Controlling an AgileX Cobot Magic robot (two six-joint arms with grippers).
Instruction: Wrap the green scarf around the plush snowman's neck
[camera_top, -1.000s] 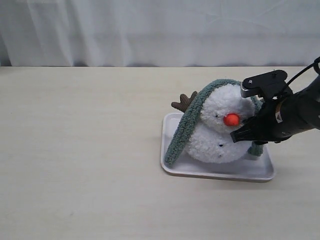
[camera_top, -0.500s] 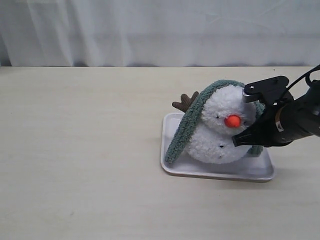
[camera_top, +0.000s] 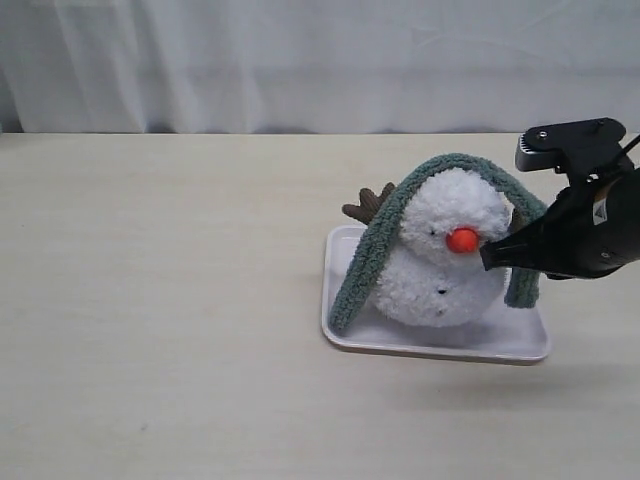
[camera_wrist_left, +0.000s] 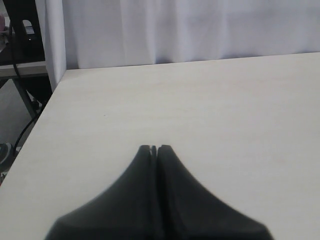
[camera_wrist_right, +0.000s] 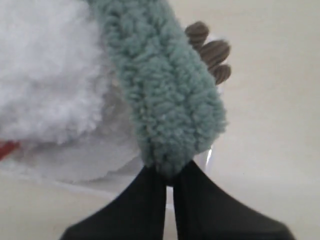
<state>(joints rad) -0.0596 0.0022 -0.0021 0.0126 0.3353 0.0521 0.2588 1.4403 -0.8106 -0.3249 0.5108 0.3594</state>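
Observation:
The plush snowman (camera_top: 445, 255) stands in a white tray (camera_top: 345, 335), orange nose to the front, one brown twig arm (camera_top: 368, 203) sticking out behind. The green scarf (camera_top: 372, 255) lies over the top of its head, not at the neck. One end hangs down to the tray on the left; the other runs down the right side (camera_top: 523, 285). My right gripper (camera_top: 488, 258) is beside the nose, shut on that right part of the scarf (camera_wrist_right: 172, 100), pinched at the fingertips (camera_wrist_right: 169, 175). My left gripper (camera_wrist_left: 154, 148) is shut and holds nothing, over bare table.
The tray sits right of the middle of a pale wooden table (camera_top: 160, 300). A white curtain (camera_top: 300, 60) hangs along the far edge. The left wrist view shows the table's corner (camera_wrist_left: 62, 72) with a dark stand beyond it.
My right gripper has shut on the scarf and drawn back to the right and slightly up. The scarf's right side now stands out from the head, and the snowman has tipped more upright.

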